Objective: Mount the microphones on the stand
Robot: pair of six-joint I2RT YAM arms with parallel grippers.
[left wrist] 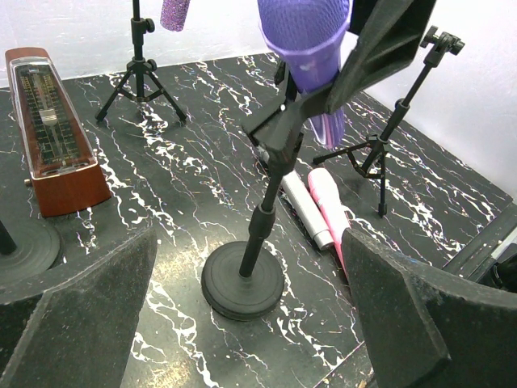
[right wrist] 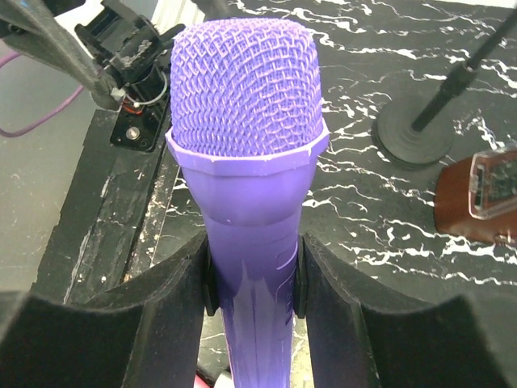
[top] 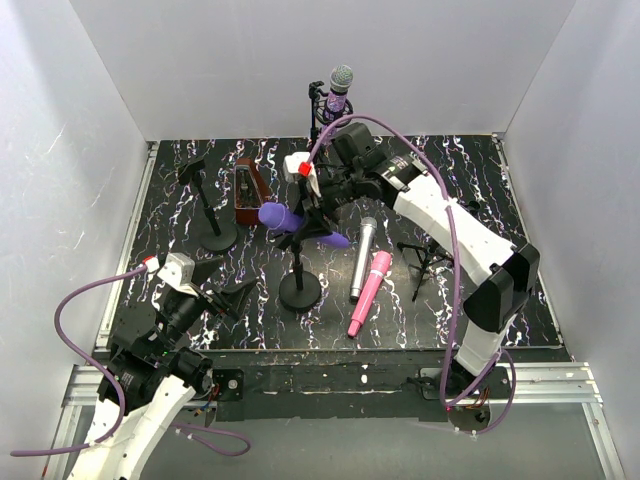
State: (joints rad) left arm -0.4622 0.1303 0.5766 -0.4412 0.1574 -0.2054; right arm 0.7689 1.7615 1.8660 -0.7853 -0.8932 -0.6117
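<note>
Violet microphone [right wrist: 245, 186], right gripper [right wrist: 252, 279] seemingly tilted downward.

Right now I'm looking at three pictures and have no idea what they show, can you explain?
Two robot arms are bolted at the edge of a table. One picture looks down from above; the other two come from cameras on the wrists. The right gripper is clamped on a violet microphone, holding it at the clip of a round-based stand. The left gripper is open and empty. A silver microphone and a pink microphone lie on the table. A glittery purple microphone sits on a stand at the back. A red-brown box stands nearby.
</note>
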